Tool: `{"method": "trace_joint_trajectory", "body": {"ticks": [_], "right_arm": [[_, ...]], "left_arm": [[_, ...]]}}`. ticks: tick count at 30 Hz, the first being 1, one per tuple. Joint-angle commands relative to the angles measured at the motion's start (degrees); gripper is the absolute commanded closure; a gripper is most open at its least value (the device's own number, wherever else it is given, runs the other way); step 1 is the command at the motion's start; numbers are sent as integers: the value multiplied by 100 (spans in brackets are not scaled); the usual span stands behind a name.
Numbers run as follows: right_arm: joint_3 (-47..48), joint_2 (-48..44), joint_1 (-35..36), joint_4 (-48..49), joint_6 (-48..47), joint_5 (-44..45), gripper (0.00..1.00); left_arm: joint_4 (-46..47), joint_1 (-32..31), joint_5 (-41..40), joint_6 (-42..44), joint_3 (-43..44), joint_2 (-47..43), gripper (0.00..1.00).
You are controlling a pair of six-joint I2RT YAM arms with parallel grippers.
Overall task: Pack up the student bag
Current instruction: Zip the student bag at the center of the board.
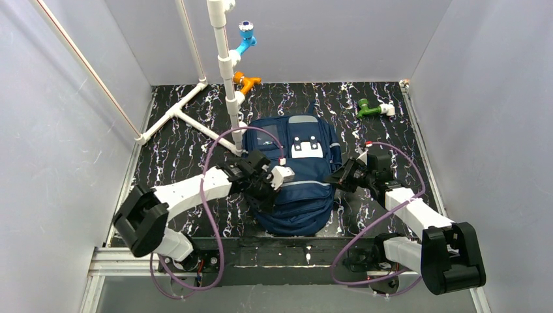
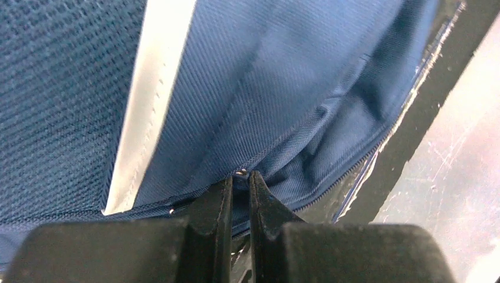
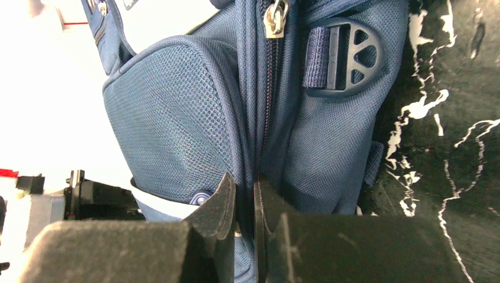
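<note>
The student bag (image 1: pixel 301 186), a navy-blue backpack with a white dotted patch (image 1: pixel 306 147), lies flat in the middle of the dark marbled table (image 1: pixel 176 150). My left gripper (image 1: pixel 267 190) sits at its left edge. In the left wrist view the left gripper (image 2: pixel 240 177) is shut on a fold of the bag's blue fabric (image 2: pixel 265 88) by a zip line, below a grey stripe (image 2: pixel 150 100). My right gripper (image 1: pixel 335 177) is at the bag's right side. The right wrist view has the right gripper (image 3: pixel 246 184) shut on the side seam of the bag (image 3: pixel 177 118), beneath a metal zip pull (image 3: pixel 275 17).
A white pipe frame (image 1: pixel 225 65) rises behind the bag, carrying a blue fitting (image 1: pixel 246 39) and an orange fitting (image 1: pixel 246 81). A green fitting (image 1: pixel 372 109) lies at the back right. A dark strap buckle (image 3: pixel 348 56) hangs on the bag's side. Grey walls enclose the table.
</note>
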Motion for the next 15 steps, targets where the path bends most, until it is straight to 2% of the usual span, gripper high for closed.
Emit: {"method": "trace_joint_trajectory", "body": {"ticks": [1,5,6,9,11,14,15], "right_arm": [[683,-14,70,-324,-405,610,99],[1228,80,85,-1349,-1349,963,99],[1305,154,85,-1457,-1514,937,99],[1645,416,93,-2205,-2085,993,99],[1868,435,101,-2651,-2386,1253,80],[2446,401,102,-3492,-2906,1849,44],[2624,359,107,-3755,-3035,2050,38]], "left_arm": [[1347,-555,150,-1508,354,373,100],[1828,-797,-59,-1901,155,56,100],[1896,-803,-136,-1939,76,-76,96],[1813,-803,-375,-1898,-82,-348,72],[1596,-804,-525,-1893,-85,-413,60],[1390,-796,-739,-2071,-86,-626,54],[1393,-787,-817,-2167,-104,-737,52]]}}
